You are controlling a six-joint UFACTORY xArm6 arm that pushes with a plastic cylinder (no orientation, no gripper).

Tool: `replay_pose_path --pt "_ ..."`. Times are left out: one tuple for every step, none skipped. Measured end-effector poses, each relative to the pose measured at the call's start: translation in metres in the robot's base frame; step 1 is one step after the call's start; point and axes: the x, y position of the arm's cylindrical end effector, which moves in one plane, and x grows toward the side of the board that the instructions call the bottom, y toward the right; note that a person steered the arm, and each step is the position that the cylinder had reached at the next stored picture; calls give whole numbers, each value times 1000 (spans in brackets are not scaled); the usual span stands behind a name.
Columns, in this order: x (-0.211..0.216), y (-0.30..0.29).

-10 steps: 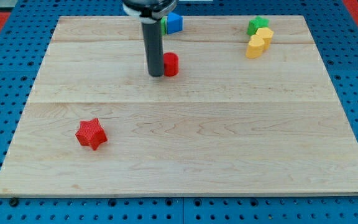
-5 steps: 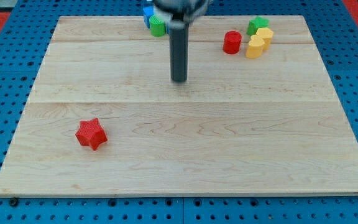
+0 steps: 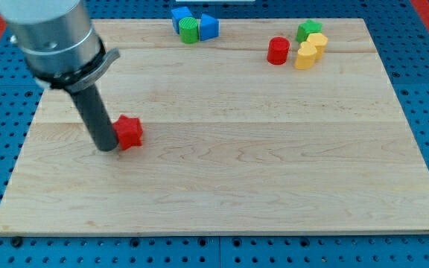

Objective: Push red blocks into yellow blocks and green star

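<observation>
My tip (image 3: 106,148) rests on the board at the view's left, touching the left side of the red star (image 3: 129,132). The red cylinder (image 3: 278,50) stands at the view's upper right, just left of two yellow blocks (image 3: 310,50). The green star (image 3: 308,30) sits right above the yellow blocks, touching them. The rod and the arm's grey body (image 3: 51,33) rise toward the view's top left.
Two blue blocks (image 3: 208,26) and a green cylinder (image 3: 190,30) cluster at the board's top edge, near the middle. The wooden board (image 3: 229,171) lies on a blue pegboard table.
The tip has moved from the board's middle to the left. The red star has moved up and right from its earlier place. The red cylinder stays beside the yellow blocks.
</observation>
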Motion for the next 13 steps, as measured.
replay_pose_path --pt "-52 40" --pt "-89 105" --pt "-105 169" --pt "-90 174" --pt "-63 173" --pt "-64 206" --pt "-120 202" --pt "-130 215" --pt "-136 227" --pt "-149 236" --pt "-149 264" --pt "-154 276" --pt "-165 282"
